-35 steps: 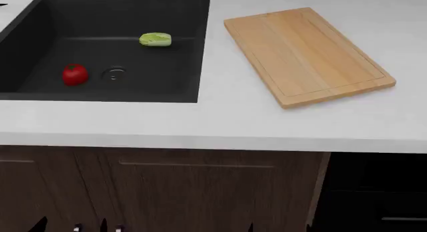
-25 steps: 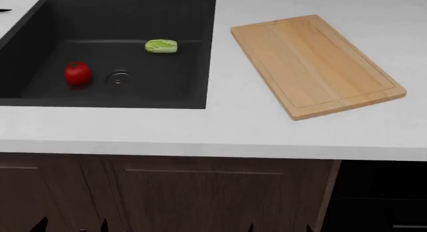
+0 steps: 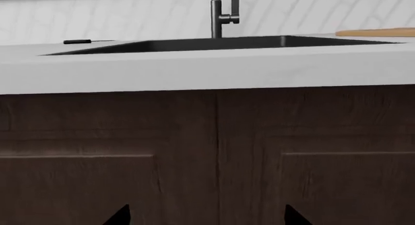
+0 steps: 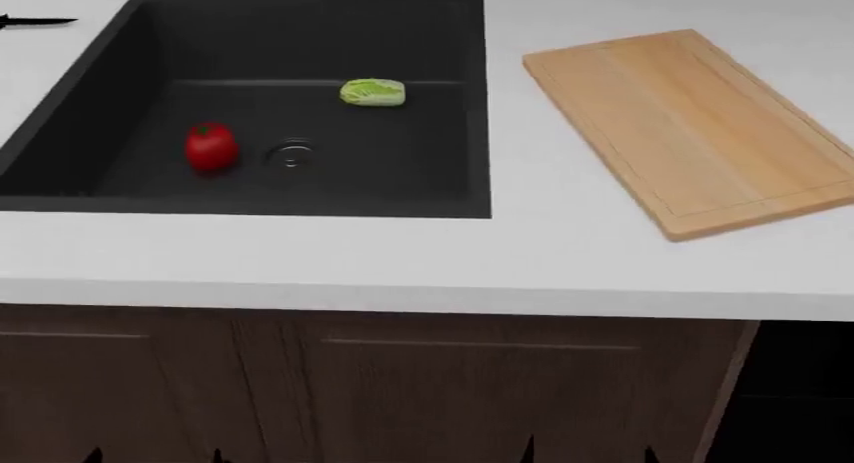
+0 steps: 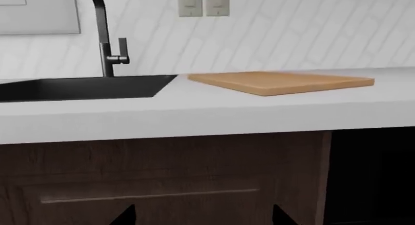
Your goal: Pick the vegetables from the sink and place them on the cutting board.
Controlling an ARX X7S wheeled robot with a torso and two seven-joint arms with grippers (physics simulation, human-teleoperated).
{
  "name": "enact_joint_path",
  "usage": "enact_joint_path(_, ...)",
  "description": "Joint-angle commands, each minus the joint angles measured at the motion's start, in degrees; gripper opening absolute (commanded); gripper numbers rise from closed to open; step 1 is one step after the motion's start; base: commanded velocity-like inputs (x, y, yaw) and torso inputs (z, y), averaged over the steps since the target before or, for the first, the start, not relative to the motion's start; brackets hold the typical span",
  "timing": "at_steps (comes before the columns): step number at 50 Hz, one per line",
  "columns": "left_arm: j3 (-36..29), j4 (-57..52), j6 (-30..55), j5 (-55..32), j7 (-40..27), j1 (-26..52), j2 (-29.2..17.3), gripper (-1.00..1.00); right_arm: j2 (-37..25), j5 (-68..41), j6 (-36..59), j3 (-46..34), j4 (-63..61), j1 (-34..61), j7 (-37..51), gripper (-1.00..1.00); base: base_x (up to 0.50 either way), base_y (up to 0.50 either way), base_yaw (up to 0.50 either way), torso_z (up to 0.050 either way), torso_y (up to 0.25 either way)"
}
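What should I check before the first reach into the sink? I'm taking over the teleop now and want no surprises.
1. Tomato resting on the sink floor beside the drain: ok.
2. Napa cabbage lying near the back wall, apart from the tomato: ok.
3. Cutting board bare, ready to receive: ok.
4. Left gripper and right gripper raised above the counter: not ok, both face the cabinet front.
5. Jaws open: ok, tips spread wide, nothing held.
6. Faucet out of the reach path: cannot tell.
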State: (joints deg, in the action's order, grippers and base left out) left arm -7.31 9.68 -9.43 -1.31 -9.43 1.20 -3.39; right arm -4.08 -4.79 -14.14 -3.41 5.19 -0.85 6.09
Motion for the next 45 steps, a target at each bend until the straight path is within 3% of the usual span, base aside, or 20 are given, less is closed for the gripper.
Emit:
enact_joint_path(1, -0.7, 3.7, -3.1, 0.6, -0.9, 0.4, 0.3, 1.00, 0.4, 1.0, -3.0, -0.7, -0.3, -1.2, 0.2, 1.00, 0.00, 0.50, 0.00, 0.000, 0.000)
enact_joint_path(17, -1.9, 3.0, -2.5, -0.5, -2.8, 0.5, -0.7, 1.00, -0.7, -1.6, -6.2, -1.8, 3.6, -0.1, 0.2, 1.00, 0.00, 0.50, 0.00, 0.000, 0.000)
enact_joint_path(19, -2.6, 1.6, -1.0, 2.6, -5.0, 0.5, -1.0, 1.00, -0.8, -2.6, -4.4, -1.4, 0.9, -0.9, 1.0, 1.00, 0.01, 0.05, 0.00, 0.000, 0.000)
enact_joint_path(23, -4.2, -19.7, 4.8, 4.3, -1.8, -1.4, -5.1, 1.00, -5.0, -3.7, 23.0, -1.7, -26.7, 1.0, 3.5, 1.00, 0.00, 0.00, 0.00, 0.013, -0.007)
enact_joint_path(24, -5.4, -23.3, 7.8, 10.0, -2.4, 0.7, -6.0, 1.00, -5.5, -4.8, 31.6, -1.1, -34.2, 5.3, 5.8, 1.00, 0.00, 0.00, 0.00, 0.050, -0.025)
enact_joint_path(27, -5.2, -32.3, 28.6, 8.1, 5.0, 13.6, -5.8, 1.00, -6.6, -10.6, 57.4, 0.2, -40.7, 26.3, 7.1, 1.00, 0.00, 0.00, 0.00, 0.050, -0.021)
enact_joint_path(29, -6.3, -31.1, 34.0, 11.2, 5.5, 23.2, -5.9, 1.00, -7.8, -10.7, 64.1, -1.7, -36.1, 38.9, 6.4, 1.00, 0.00, 0.00, 0.00, 0.050, -0.008)
enact_joint_path(31, -5.4, -25.9, 38.6, 9.9, 7.2, 32.7, -4.7, 1.00, -7.2, -11.1, 64.7, -1.3, -28.1, 48.8, 5.1, 1.00, 0.00, 0.00, 0.00, 0.050, -0.005)
enact_joint_path(34, -6.7, -15.1, 38.0, 11.4, 7.4, 42.6, -5.4, 1.00, -7.8, -8.5, 61.9, -4.7, -15.7, 58.4, 3.3, 1.00, 0.00, 0.00, 0.00, 0.050, -0.001)
enact_joint_path(41, -10.0, 15.6, 28.6, 14.0, 3.1, 55.7, -4.3, 1.00, -5.3, -2.7, 43.0, -10.2, 20.2, 68.4, 0.0, 1.00, 0.00, 0.00, 0.00, 0.050, -0.002)
enact_joint_path(45, -11.7, 25.7, 24.9, 15.0, 1.7, 59.8, -3.6, 1.00, -4.8, 1.6, 35.8, -15.5, 32.7, 71.6, -1.5, 1.00, 0.24, 0.00, 0.00, 0.050, -0.001)
